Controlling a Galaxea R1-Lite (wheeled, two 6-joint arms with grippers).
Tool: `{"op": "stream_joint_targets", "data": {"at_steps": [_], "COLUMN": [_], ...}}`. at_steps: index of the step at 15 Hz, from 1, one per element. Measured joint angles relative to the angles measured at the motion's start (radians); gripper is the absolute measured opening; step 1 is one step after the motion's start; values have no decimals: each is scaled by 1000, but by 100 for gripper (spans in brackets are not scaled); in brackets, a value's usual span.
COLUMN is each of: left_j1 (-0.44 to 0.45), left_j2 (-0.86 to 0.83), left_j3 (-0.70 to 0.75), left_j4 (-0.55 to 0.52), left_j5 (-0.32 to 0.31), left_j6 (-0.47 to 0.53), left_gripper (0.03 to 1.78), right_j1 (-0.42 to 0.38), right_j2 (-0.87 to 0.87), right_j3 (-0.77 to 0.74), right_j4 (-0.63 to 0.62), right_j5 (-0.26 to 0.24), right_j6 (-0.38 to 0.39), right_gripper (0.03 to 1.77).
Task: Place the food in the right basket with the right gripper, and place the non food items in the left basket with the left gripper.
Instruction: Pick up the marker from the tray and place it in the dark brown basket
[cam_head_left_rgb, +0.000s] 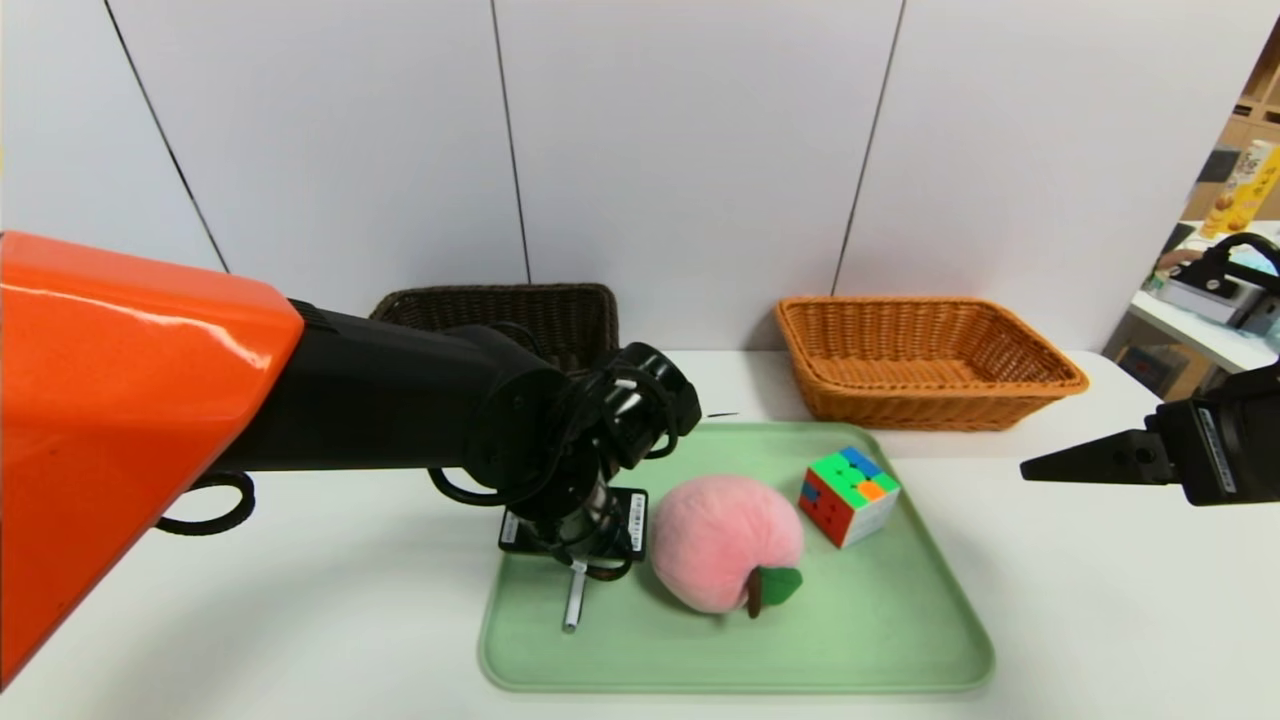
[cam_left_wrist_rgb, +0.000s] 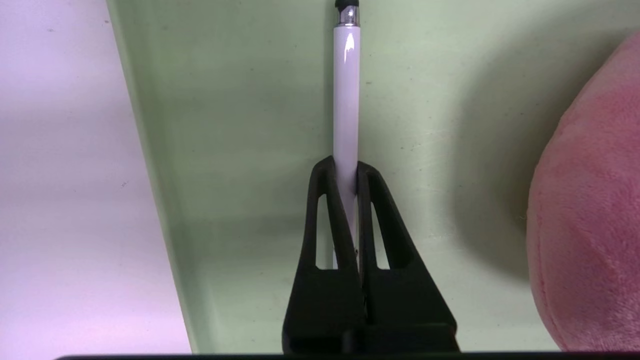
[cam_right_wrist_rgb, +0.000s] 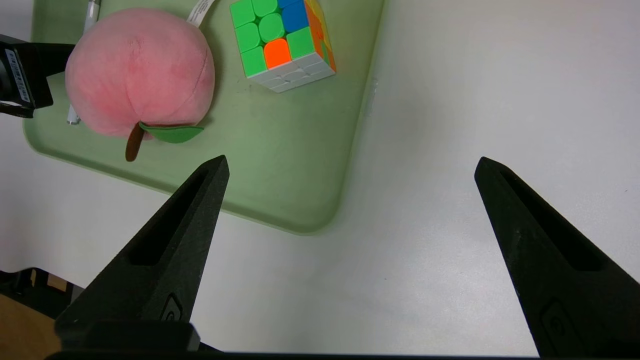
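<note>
My left gripper (cam_left_wrist_rgb: 345, 167) is down on the green tray (cam_head_left_rgb: 880, 640), shut on the slim white pen (cam_left_wrist_rgb: 346, 100), whose far end sticks out past the fingertips. In the head view the pen (cam_head_left_rgb: 573, 600) pokes out below the left gripper (cam_head_left_rgb: 575, 555), just left of the pink plush peach (cam_head_left_rgb: 725, 540). The multicoloured puzzle cube (cam_head_left_rgb: 848, 493) sits on the tray behind and right of the peach. My right gripper (cam_right_wrist_rgb: 350, 167) hangs open over bare table to the right of the tray, nothing between its fingers. The dark brown basket (cam_head_left_rgb: 520, 315) stands back left, the orange-tan basket (cam_head_left_rgb: 925, 355) back right.
The tray lies on a white table (cam_head_left_rgb: 1100, 600) against a white panelled wall. A side table with boxes and gear (cam_head_left_rgb: 1215, 290) stands at the far right. My left arm's orange segment (cam_head_left_rgb: 110, 420) fills the left of the head view.
</note>
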Motion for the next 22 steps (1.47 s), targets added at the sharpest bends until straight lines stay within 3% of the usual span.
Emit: {"op": "stream_joint_targets", "data": {"at_steps": [4,14,22], "left_j1": [1,0,44], "left_j2": [-24,-125,-237], "left_j3": [-1,-2,-82], "left_j4": [3,9,3], "left_j5": [40,66,81], "left_j6": [3,13,96], "left_gripper": [6,6,6], "right_j1": [-7,-12,-12], "right_j2": [-1,-13,-20], "right_j3": [1,2,2], "right_j4": [1,2,3], "right_j5": [0,0,0], "right_j6": [0,-1,-1], "right_gripper": [170,170,170]}}
